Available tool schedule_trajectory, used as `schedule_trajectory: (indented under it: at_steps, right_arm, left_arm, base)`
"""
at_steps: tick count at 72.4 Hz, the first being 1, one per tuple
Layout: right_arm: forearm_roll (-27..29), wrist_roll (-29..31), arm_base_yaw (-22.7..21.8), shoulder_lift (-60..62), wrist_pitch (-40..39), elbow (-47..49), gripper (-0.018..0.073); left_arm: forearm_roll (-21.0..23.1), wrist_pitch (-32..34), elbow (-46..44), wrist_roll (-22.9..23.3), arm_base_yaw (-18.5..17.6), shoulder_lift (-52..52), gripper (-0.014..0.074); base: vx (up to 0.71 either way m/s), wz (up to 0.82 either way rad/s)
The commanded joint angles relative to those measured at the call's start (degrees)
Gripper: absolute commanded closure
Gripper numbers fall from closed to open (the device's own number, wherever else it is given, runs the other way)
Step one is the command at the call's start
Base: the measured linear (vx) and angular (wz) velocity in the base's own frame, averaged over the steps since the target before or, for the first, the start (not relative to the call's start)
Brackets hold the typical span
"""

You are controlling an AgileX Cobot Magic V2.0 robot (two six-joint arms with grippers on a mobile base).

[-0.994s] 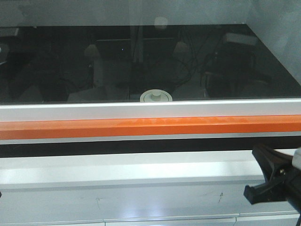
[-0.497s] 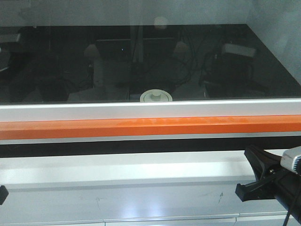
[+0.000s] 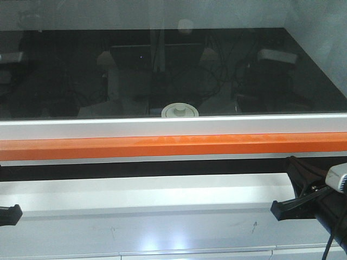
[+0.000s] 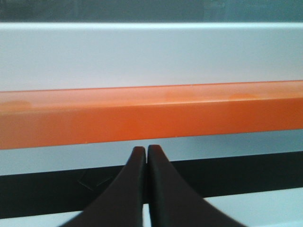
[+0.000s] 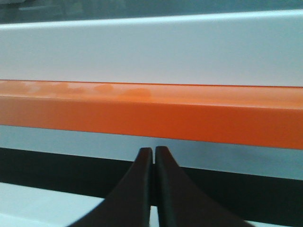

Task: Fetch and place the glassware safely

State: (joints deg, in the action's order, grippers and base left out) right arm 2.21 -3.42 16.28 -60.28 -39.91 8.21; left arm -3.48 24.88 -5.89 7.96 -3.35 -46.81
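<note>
Front cam here: the small clear glass jar with the round cream-white knobbed lid sits on the glossy black benchtop toward 12 o'clock. Only its top peeks over the white ledge above the long orange bar. I've got the black left gripper at 8 o'clock and the black right gripper at 4 o'clock, both with fingers pressed together on nothing, well apart from the jar.

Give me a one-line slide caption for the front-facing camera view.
A lidded jar on a glossy black surface behind the white-and-orange rail, left gripper and right gripper low in front.
</note>
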Motion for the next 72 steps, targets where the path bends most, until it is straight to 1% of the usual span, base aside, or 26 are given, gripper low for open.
schedule_trajectory:
  at_steps: [1,11,36,54,72]
  right_arm:
    - [2.0,2.2,0.0,0.3,-4.9,1.3,0.0560]
    - [3.4,3.1,0.0,0.3,-4.9,1.3,0.0560]
    - [3.4,3.4,0.0,-1.3,-5.1,1.3,0.0560]
    - [3.4,3.4,0.0,-4.0,-9.2,1.3,0.0560]
    - [3.5,3.4,0.0,-4.4,-11.5,1.3,0.0560]
  left_arm:
    - [0.6,5.7,-1.5,0.1,-0.4,-1.1,0.0603]
    - [0.6,6.4,-1.5,0.1,-0.4,-2.8,0.0603]
    - [0.6,11.3,-1.5,0.1,-0.4,-7.2,0.0603]
    - [0.6,14.1,-1.5,-0.3,-0.4,-9.3,0.0603]
    - [0.7,16.0,-1.5,-1.0,-0.4,-11.4,0.0603]
  base:
    - [0.00,0.00]
    - [0.00,0.00]
    - [0.00,0.00]
    - [0.00,0.00]
    - [0.00,0.00]
